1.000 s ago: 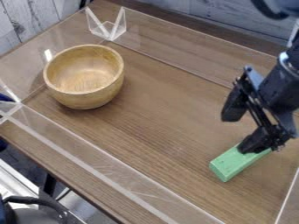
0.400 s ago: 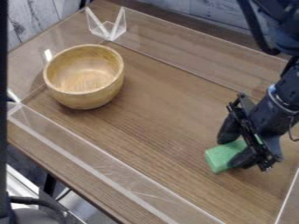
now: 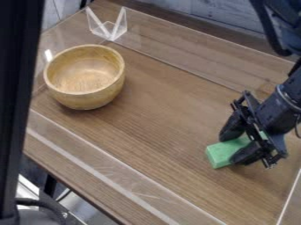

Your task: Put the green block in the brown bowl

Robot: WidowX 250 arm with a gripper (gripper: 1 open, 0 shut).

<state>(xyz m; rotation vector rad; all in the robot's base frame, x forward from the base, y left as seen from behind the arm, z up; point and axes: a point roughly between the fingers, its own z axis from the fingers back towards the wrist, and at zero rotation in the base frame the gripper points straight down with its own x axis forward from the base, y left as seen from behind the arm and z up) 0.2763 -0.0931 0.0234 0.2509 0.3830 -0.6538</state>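
Note:
The green block (image 3: 220,156) is held between my gripper's fingers, just off the wooden table at the right, near the front edge. My gripper (image 3: 249,151) points steeply down onto it, its black fingers (image 3: 238,132) standing on either side of the block's far end and covering that part. The brown bowl (image 3: 80,95) stands upright and empty at the far left of the table, well apart from the gripper.
A clear plastic piece (image 3: 106,25) stands at the back, behind the bowl. Low transparent walls (image 3: 83,145) run along the table's edges. A dark blurred band (image 3: 18,88) covers the left edge of the view.
The gripper has come down from above the block to straddle its far end, and its fingers have drawn closer together. A dark band has entered at the left.

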